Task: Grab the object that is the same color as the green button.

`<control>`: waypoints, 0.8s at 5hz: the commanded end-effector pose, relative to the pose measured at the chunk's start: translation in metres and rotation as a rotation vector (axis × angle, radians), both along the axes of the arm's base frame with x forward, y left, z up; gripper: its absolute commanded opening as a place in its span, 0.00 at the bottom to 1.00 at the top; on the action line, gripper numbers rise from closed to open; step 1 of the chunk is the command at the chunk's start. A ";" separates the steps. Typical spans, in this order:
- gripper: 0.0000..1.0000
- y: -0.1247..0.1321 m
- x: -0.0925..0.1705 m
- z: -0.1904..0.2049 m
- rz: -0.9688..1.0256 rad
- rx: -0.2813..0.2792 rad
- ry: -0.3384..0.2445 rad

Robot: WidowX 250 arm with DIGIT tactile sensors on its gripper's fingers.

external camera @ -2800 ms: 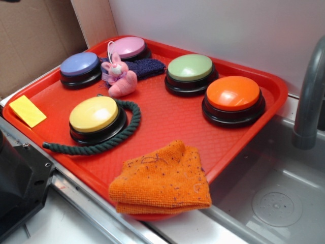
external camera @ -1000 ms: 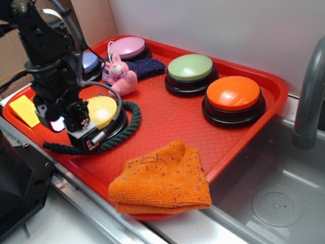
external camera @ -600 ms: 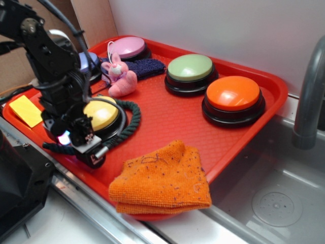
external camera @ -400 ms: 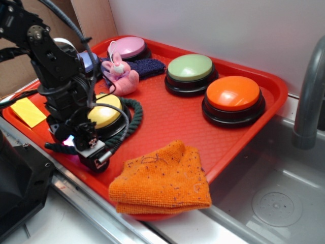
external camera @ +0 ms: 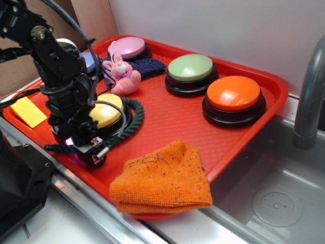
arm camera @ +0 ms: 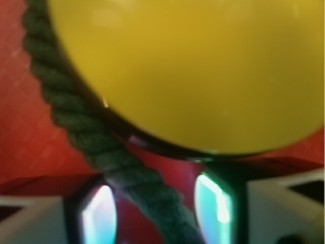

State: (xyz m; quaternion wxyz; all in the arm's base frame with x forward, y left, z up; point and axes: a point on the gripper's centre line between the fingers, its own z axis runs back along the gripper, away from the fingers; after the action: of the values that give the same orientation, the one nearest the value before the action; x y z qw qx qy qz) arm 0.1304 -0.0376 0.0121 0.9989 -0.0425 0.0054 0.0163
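Note:
The object, a dark green twisted rope point(external camera: 133, 119), curls around the front of a yellow button point(external camera: 109, 109) on the red tray point(external camera: 274, 84). The pale green button point(external camera: 190, 67) stands at the back of the tray, untouched. My gripper point(external camera: 84, 147) is down at the tray's front left, over the rope's straight stretch. In the wrist view the rope point(arm camera: 76, 117) runs diagonally between my two fingers, and my gripper point(arm camera: 156, 208) is open, with red tray showing on both sides of the rope. The yellow button point(arm camera: 193, 66) fills the top of that view.
An orange button point(external camera: 233, 93), a pink button point(external camera: 127, 47), a pink bunny point(external camera: 124, 76) and a dark blue knitted cloth point(external camera: 150, 66) share the tray. A folded orange cloth point(external camera: 162, 178) lies at its front edge, a yellow card point(external camera: 28, 112) at left. A grey faucet point(external camera: 310, 96) and sink point(external camera: 274, 193) are at right.
My arm came in from the left and lowered in front of the yellow button until the fingers straddle the rope. The bunny and the rope's curve shifted slightly.

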 end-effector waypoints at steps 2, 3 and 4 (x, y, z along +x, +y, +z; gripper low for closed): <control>0.00 -0.009 0.020 0.030 0.004 0.080 -0.039; 0.00 -0.017 0.032 0.059 -0.014 0.103 -0.081; 0.00 -0.035 0.050 0.106 -0.055 0.112 -0.146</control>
State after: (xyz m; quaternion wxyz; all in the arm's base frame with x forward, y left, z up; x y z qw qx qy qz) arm 0.1763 -0.0678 0.1057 0.9986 0.0187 -0.0475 -0.0116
